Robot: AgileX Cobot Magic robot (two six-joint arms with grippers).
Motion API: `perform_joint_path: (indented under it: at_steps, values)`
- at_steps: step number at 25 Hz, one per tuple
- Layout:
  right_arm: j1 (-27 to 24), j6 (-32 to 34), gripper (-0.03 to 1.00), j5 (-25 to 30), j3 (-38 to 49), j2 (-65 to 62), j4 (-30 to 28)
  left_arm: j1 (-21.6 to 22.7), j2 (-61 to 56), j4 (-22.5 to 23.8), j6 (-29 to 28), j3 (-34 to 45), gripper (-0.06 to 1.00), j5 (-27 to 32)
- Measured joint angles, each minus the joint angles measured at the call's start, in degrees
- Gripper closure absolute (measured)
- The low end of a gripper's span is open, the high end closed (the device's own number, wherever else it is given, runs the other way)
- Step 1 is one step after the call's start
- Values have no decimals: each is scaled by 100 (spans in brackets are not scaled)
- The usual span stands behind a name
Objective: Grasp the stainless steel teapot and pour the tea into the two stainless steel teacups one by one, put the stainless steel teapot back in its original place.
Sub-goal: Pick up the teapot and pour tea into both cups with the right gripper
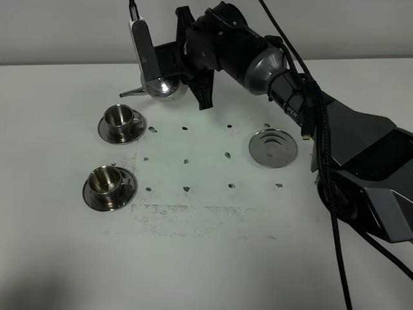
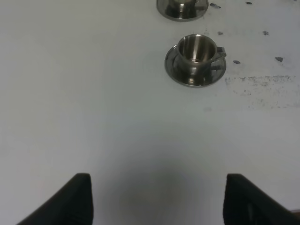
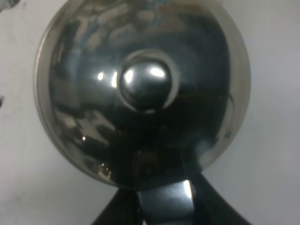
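Note:
The stainless steel teapot (image 1: 165, 87) hangs at the back left of the table, its thin spout (image 1: 129, 92) pointing left, behind the far teacup (image 1: 121, 118). My right gripper (image 1: 185, 72) is shut on the pot's loop handle (image 3: 165, 196); the wrist view looks down on the knobbed lid (image 3: 147, 82). The near teacup (image 1: 107, 181) stands on its saucer (image 1: 90, 194), also seen as cup (image 2: 196, 49) with the far cup's saucer (image 2: 182, 10) at the frame edge. No tea shows. The steel disc (image 1: 273, 147) lies bare at mid right. My left gripper (image 2: 157, 201) is open over bare table.
Dark marks (image 1: 187, 161) dot the white tabletop in rows between the cups and the disc. A scuffed strip (image 1: 187, 212) runs along the front. The right arm (image 1: 335, 129) spans the back right with cables (image 1: 335, 213) hanging down.

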Motion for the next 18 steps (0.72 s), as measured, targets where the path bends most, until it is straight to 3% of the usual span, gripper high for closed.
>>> perform_joint_path:
  at_steps: [18]
  values:
    - [108,17,77,-78,0,87,-459,0,0,0,0,0,37,0]
